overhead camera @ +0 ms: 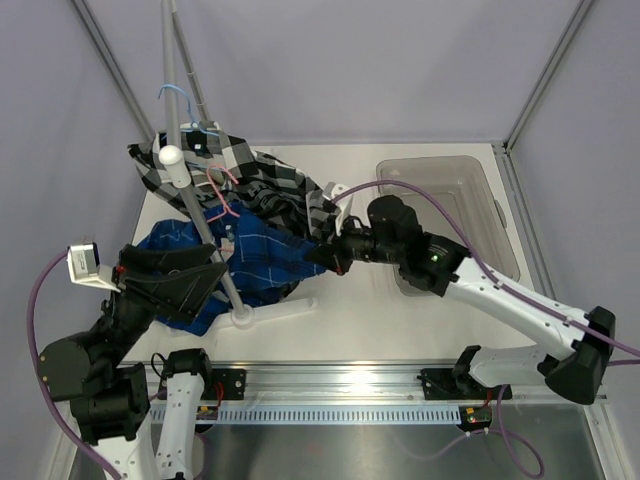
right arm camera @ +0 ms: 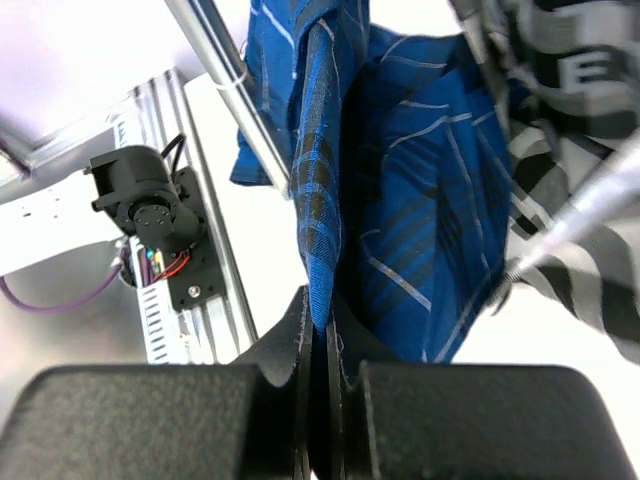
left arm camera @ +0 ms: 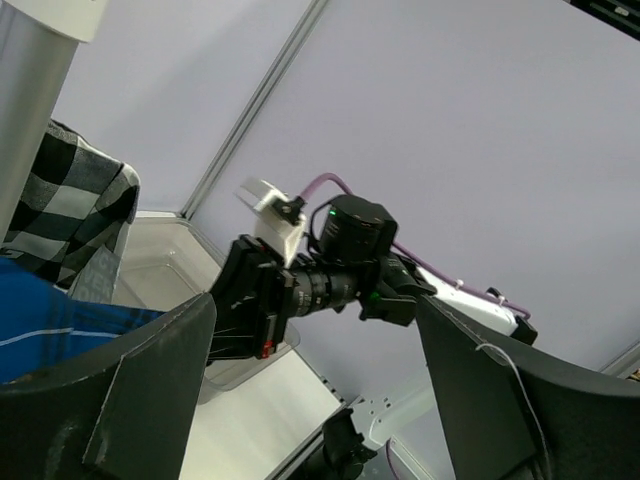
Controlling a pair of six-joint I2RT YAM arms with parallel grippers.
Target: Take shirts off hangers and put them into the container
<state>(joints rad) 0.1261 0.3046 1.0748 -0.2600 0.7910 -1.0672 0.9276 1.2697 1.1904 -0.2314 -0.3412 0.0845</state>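
Note:
The royal-blue plaid shirt (overhead camera: 262, 258) hangs low on the rack, partly under the black, white and grey checked shirt (overhead camera: 245, 178). My right gripper (overhead camera: 322, 256) is shut on a fold of the blue shirt's edge (right arm camera: 318, 250), its fingertips (right arm camera: 325, 322) pinching the cloth. A pink hanger (overhead camera: 224, 196) shows among the shirts, and a light blue hanger (overhead camera: 180, 96) sits higher on the pole. Left of the blue shirt, my left gripper (overhead camera: 195, 282) stands open and empty (left arm camera: 318, 400). The see-through container (overhead camera: 450, 205) lies at the right.
The white rack pole (overhead camera: 200, 215) slants across the shirts down to its base (overhead camera: 243, 316). In the left wrist view the right arm's wrist (left arm camera: 330, 265) is straight ahead, the container (left arm camera: 165, 270) behind it. The metal rail (overhead camera: 330, 385) runs along the near edge.

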